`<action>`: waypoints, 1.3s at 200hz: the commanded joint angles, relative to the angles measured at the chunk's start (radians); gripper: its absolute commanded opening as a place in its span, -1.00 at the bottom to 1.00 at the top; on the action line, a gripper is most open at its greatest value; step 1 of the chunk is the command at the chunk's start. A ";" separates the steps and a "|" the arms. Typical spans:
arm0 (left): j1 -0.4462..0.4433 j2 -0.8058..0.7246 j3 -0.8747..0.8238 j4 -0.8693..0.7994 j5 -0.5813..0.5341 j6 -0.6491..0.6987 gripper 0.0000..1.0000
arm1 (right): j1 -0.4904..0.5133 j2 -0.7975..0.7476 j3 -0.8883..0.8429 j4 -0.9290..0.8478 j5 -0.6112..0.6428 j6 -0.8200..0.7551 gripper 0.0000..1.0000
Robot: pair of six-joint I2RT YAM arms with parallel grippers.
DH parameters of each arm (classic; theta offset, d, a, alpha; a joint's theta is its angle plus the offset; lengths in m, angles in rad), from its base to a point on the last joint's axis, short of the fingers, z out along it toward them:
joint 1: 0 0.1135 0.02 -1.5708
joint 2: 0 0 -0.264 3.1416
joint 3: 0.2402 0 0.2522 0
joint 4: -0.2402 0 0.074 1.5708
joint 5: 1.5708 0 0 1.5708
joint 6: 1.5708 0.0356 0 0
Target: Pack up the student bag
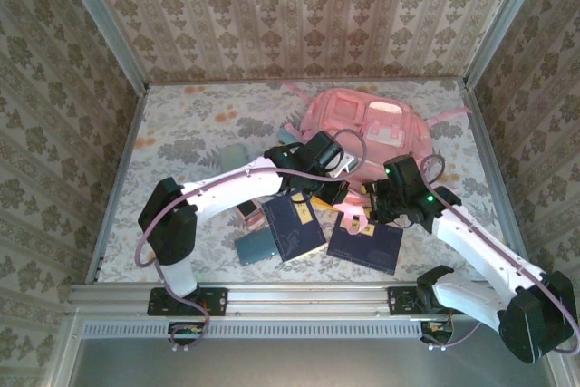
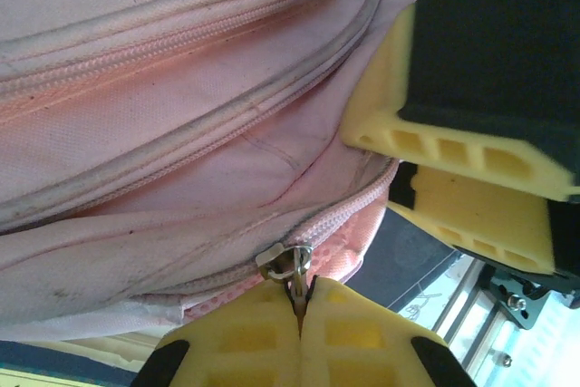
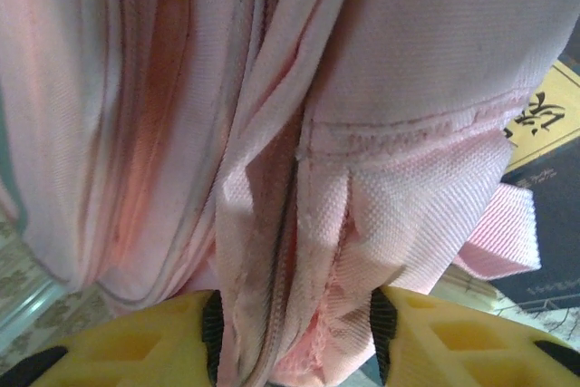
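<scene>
When the top view was checked, the student bag lay upper centre-right of the frame on the floral table. The left gripper was pressed together on the metal zipper pull, lower centre of its wrist view. The right gripper was closing on a fold of the bag's pink fabric at bottom centre of its own view.

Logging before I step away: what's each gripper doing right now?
Left gripper: closed on the student bag's zipper pull.
Right gripper: closing on a fold of the student bag's fabric.
</scene>
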 commanded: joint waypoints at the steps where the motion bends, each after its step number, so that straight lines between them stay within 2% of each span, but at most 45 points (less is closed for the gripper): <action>1: -0.031 -0.013 0.046 0.048 0.025 0.043 -1.00 | 0.005 0.029 0.030 0.017 0.065 -0.002 -0.17; 21: -0.037 -0.016 0.043 0.035 0.007 0.060 -1.00 | -0.009 0.029 0.030 0.002 0.119 -0.021 -0.54; 39: -0.036 -0.024 0.042 -0.002 -0.039 0.088 -1.00 | -0.030 0.015 0.029 -0.037 0.142 -0.052 -1.00; 66: -0.013 -0.029 0.041 -0.071 -0.106 0.125 -1.00 | -0.086 -0.037 0.017 -0.092 0.161 -0.111 -1.00; 104: 0.054 -0.056 0.018 -0.111 -0.143 0.128 -1.00 | -0.171 -0.098 0.044 -0.197 0.202 -0.217 -1.00; 172: 0.209 0.024 0.069 -0.134 -0.206 0.128 -1.00 | -0.327 -0.109 0.115 -0.246 0.105 -0.409 -1.00; 223: 0.324 0.222 0.272 -0.123 -0.228 0.090 -1.00 | -0.399 -0.085 0.161 -0.270 0.019 -0.568 -1.00; 260: 0.379 0.392 0.509 -0.191 -0.247 0.089 -1.00 | -0.410 -0.068 0.171 -0.291 0.040 -0.687 -1.00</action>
